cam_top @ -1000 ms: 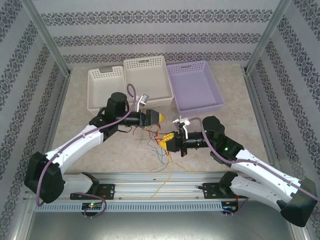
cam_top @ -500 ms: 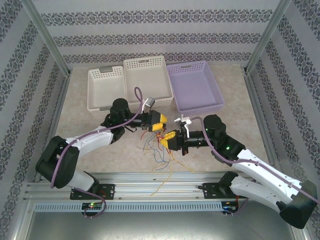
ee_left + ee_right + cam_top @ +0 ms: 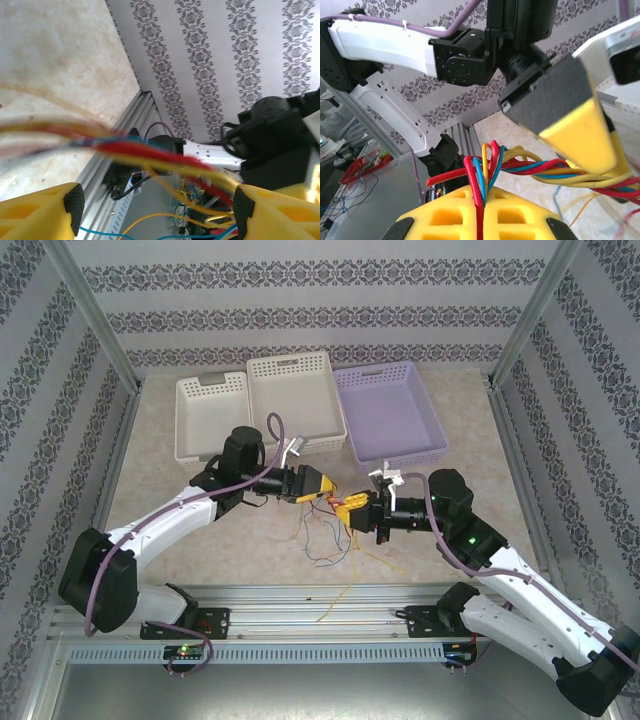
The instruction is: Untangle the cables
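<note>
right wrist cam: right gripper clamped tight on the red/blue/yellow cables, left wrist cam: left gripper gaping with them strung across the gap, top cam: loose ends trailing on the table.

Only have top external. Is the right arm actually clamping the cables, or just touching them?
Observer: Clamped. Right wrist view shows the right gripper with jaws shut on red, blue and yellow cables.
Operator: And the left?
Observer: Left wrist view shows the left gripper with jaws wide open. The bundle runs blurred across the front of the gap and isn't pinched.
</note>
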Controlling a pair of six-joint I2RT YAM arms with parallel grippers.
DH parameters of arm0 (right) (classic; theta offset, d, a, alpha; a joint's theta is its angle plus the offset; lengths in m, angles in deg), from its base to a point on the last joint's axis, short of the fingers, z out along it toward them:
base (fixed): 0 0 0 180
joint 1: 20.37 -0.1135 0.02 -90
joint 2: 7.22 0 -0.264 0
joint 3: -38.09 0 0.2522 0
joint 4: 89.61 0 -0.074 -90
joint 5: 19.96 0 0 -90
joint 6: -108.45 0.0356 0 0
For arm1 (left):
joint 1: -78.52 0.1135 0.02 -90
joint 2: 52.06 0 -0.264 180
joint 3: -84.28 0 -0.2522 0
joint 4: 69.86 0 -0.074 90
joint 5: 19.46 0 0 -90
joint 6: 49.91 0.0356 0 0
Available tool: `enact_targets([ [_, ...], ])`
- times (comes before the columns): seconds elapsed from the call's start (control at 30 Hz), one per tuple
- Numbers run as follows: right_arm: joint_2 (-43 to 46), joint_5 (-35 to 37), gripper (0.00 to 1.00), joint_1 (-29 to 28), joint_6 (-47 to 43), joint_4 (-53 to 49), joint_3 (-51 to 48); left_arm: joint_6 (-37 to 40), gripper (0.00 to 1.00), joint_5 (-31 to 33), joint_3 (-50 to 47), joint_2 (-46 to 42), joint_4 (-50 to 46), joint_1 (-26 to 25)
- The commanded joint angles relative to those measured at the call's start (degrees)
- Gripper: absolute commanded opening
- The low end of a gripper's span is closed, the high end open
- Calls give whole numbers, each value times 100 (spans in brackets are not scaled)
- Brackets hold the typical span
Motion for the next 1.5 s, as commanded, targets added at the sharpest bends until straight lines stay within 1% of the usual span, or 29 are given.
enact_targets([
  [0.0, 266, -281, 0, 164, 234, 808, -58, 560, 78, 100, -251, -283, -295, -29],
  [0.1, 312, -484, 0, 258, 444, 1101, -106, 550, 79, 96, -385, -388, -182, -24],
  [0.17, 291, -567, 0, 284, 521, 1177, -106, 406, 79, 25, -518, -450, 159, -39],
  [0.27, 282, -644, 0, 304, 602, 1309, -140, 347, 81, 194, -695, -651, 339, -37],
  [0.37, 246, -785, 0, 294, 794, 1563, -182, 240, 83, 665, -827, -865, 527, -37],
  [0.47, 311, -783, 0, 277, 878, 1713, -293, -12, 88, 1536, -1040, -1271, 847, -31],
  [0.53, 352, -765, 0, 251, 946, 1835, -376, -311, 90, 2025, -1185, -1419, 1158, -36],
  [0.6, 385, -765, 0, 206, 958, 1876, -420, -747, 91, 2247, -1350, -1366, 1691, -33],
  [0.7, 382, -767, 0, 86, 929, 1897, -457, -1391, 92, 2337, -1544, -1069, 2426, -48],
  [0.8, 387, -783, 0, -27, 891, 1904, -474, -1786, 94, 2315, -1602, -776, 2961, -72],
  [0.87, 395, -797, 0, -96, 851, 1897, -475, -1822, 94, 2327, -1562, -691, 2967, -71],
  [1.03, 350, -854, 0, -240, 769, 1877, -499, -1678, 95, 2644, -1453, -787, 2436, -71],
  [1.13, 339, -845, 0, -298, 745, 1886, -562, -1754, 95, 2862, -1459, -860, 2480, -70],
  [1.2, 343, -840, 0, -313, 731, 1888, -579, -1822, 95, 2862, -1436, -837, 2601, -76],
  [1.27, 358, -829, 0, -313, 713, 1872, -579, -1939, 94, 2755, -1435, -741, 2850, -75],
  [1.3, 360, -818, 0, -313, 706, 1854, -573, -1988, 91, 2701, -1457, -695, 2947, -68],
  [1.4, 363, -820, 0, -319, 691, 1817, -562, -2044, 81, 2617, -1496, -619, 3105, -72],
  [1.47, 347, -803, 0, -313, 678, 1828, -572, -2039, 73, 2583, -1518, -614, 3118, -68],
])
